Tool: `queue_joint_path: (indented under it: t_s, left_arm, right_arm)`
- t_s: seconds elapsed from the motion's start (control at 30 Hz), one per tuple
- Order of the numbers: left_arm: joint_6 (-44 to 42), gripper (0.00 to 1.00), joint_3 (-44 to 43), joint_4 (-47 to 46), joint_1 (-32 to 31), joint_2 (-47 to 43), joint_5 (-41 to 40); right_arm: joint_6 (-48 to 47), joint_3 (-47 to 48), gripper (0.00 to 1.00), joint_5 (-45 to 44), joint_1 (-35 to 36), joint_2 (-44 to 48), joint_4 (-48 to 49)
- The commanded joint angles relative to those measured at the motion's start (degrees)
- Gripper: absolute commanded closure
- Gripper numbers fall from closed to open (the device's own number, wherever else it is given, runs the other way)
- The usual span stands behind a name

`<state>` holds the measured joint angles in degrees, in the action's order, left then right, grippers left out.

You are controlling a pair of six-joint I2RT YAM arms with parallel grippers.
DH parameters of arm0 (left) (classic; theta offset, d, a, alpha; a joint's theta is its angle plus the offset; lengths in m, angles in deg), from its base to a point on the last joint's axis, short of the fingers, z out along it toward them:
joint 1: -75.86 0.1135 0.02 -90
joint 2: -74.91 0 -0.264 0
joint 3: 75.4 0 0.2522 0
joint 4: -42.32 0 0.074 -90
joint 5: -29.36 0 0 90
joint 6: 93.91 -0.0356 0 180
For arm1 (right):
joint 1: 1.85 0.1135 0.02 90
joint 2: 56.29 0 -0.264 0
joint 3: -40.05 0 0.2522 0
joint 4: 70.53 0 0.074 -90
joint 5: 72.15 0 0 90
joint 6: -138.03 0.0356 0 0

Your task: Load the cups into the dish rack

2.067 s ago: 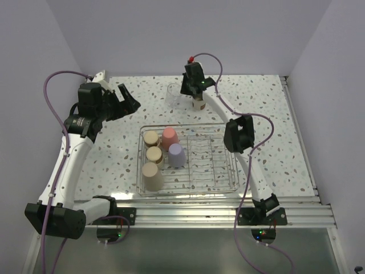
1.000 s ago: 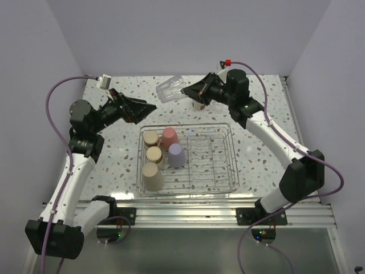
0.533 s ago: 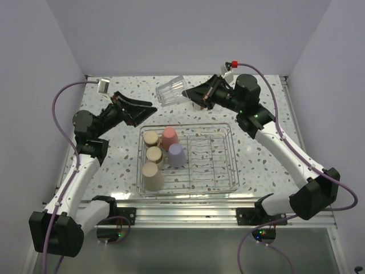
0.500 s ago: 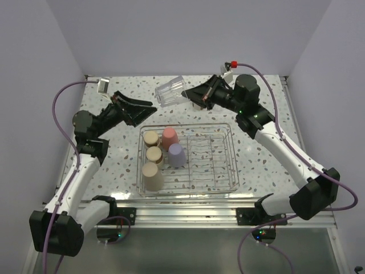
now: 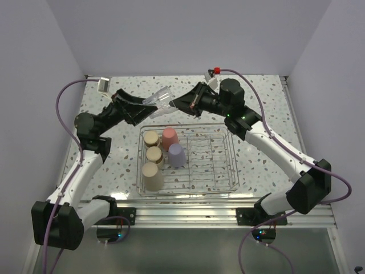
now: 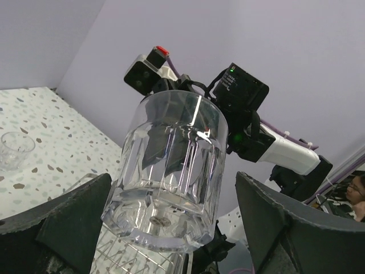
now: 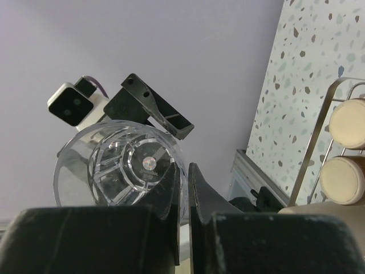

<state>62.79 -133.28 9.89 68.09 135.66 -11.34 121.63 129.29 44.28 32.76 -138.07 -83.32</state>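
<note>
A clear cup (image 5: 158,100) hangs in the air above the rack's far left corner. My right gripper (image 5: 173,104) is shut on its rim, one finger inside and one outside, as the right wrist view (image 7: 187,168) shows. My left gripper (image 5: 149,109) is open, and its fingers (image 6: 57,228) flank the cup's base (image 6: 165,188) with a gap on the right side. The dish rack (image 5: 212,166) holds a tall tan cup (image 5: 151,177), two brown cups (image 5: 154,154), a red-pink cup (image 5: 169,137) and a lavender cup (image 5: 175,154). A second clear cup (image 6: 14,149) stands on the table.
The rack's right half is bare wire. The rack's corner (image 7: 319,137) and the two brown cups (image 7: 348,114) show in the right wrist view. White walls close in the speckled table (image 5: 268,114) on three sides.
My right gripper has carried the clear cup up and left toward my left gripper. My left gripper has moved right, so its open fingers now flank the cup's base.
</note>
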Motion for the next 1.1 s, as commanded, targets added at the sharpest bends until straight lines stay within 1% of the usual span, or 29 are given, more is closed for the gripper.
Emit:
queue_joint_path:
  t_s: [0.0, 0.03, 0.07, 0.1, 0.17, 0.23, 0.27, 0.33, 0.37, 0.47, 0.53, 0.6, 0.63, 0.67, 0.73, 0.77, 0.8, 0.83, 0.9, 0.93, 1.0, 1.03, 1.07]
  left_arm:
    - [2.73, 0.08, 0.09, -7.14, -0.4, 0.51, 0.36]
    - [3.0, 0.12, -0.09, -7.59, -0.4, 0.68, 0.45]
    - [3.17, 0.2, -0.26, -7.77, -0.4, 1.03, 0.53]
    - [3.44, 0.24, -0.53, -7.94, -0.4, 1.04, 0.71]
    - [3.62, 0.3, -0.88, -8.12, -0.49, 1.3, 1.15]
    - [3.97, 0.31, -1.14, -8.38, -0.58, 1.56, 1.67]
    - [4.14, 0.31, -1.23, -8.39, -0.67, 1.65, 1.94]
    - [4.67, 0.26, -1.32, -9.0, -0.67, 1.74, 2.38]
    - [4.76, 0.18, -1.41, -9.0, -0.67, 1.74, 2.47]
    - [5.02, 0.08, -1.85, -9.0, -0.76, 2.18, 3.0]
    - [4.93, 0.07, -2.02, -8.74, -0.76, 2.27, 3.26]
    - [4.76, 0.1, -2.02, -8.65, -0.76, 2.35, 3.26]
    - [4.85, 0.13, -2.02, -8.65, -0.76, 2.53, 3.26]
    - [4.85, 0.23, -2.11, -8.65, -0.76, 2.7, 3.17]
    - [4.85, 0.37, -2.46, -8.65, -0.76, 2.88, 3.17]
    - [4.93, 0.52, -2.55, -8.65, -0.76, 3.06, 3.17]
    - [4.93, 0.61, -2.64, -8.56, -0.76, 3.14, 3.17]
    - [4.85, 0.8, -3.07, -8.47, -0.76, 3.32, 3.0]
    - [4.15, 0.95, -3.43, -6.9, -0.76, 3.41, 2.65]
    - [3.62, 1.0, -4.21, -5.85, -0.67, 3.32, 2.21]
    - [0.73, 1.0, -5.27, -0.85, -0.76, 3.15, 1.86]
    - [-0.76, 1.0, -7.19, 1.7, -0.76, 3.15, 1.59]
    - [-5.13, 1.0, -8.43, 8.68, -0.76, 3.06, 1.33]
  right_arm:
    - [1.63, 2.3, 1.0, -0.33, 0.63, -0.05, 4.48]
    - [1.54, 2.21, 1.0, -0.42, 0.72, -0.31, 4.74]
    - [1.8, 2.3, 1.0, -0.59, 0.72, -0.49, 5.26]
    - [1.98, 2.39, 1.0, -0.68, 0.63, -0.66, 5.7]
    - [2.68, 2.39, 1.0, -0.77, 0.63, -1.36, 6.93]
    - [3.21, 2.74, 1.0, -0.68, 0.72, -2.07, 7.81]
    - [3.47, 2.91, 1.0, -0.68, 0.72, -2.77, 8.51]
    - [3.74, 3.0, 1.0, -0.51, 0.72, -3.39, 9.13]
    - [4.0, 3.26, 1.0, -0.51, 0.72, -3.65, 9.48]
    - [4.71, 3.27, 1.0, -0.42, 0.63, -4.44, 10.62]
    - [5.23, 3.27, 1.0, -0.25, 0.63, -5.14, 11.42]
    - [5.5, 3.27, 1.0, -0.07, 0.72, -5.58, 11.86]
    - [5.76, 3.27, 1.0, -0.16, 0.63, -5.76, 12.12]
    - [5.67, 3.35, 1.0, -0.16, 0.63, -5.85, 12.3]
    - [5.85, 3.35, 1.0, -0.07, 0.63, -6.2, 12.74]
    - [5.85, 3.35, 1.0, 0.02, 0.72, -6.37, 12.91]
    - [5.94, 3.27, 1.0, 0.02, 0.63, -6.55, 13.0]
    - [5.85, 3.35, 1.0, 0.11, 0.63, -6.99, 13.0]
    - [5.76, 3.53, 1.0, 0.46, 0.63, -7.25, 12.83]
    - [5.07, 3.53, 1.0, 0.55, 0.72, -7.34, 11.7]
    - [3.22, 4.58, 1.0, 0.98, 0.63, -7.43, 8.71]
    - [0.6, 5.11, 1.0, 1.33, 0.63, -7.34, 4.95]
    - [-1.08, 6.33, 0.91, 1.25, 0.46, -7.08, 2.57]
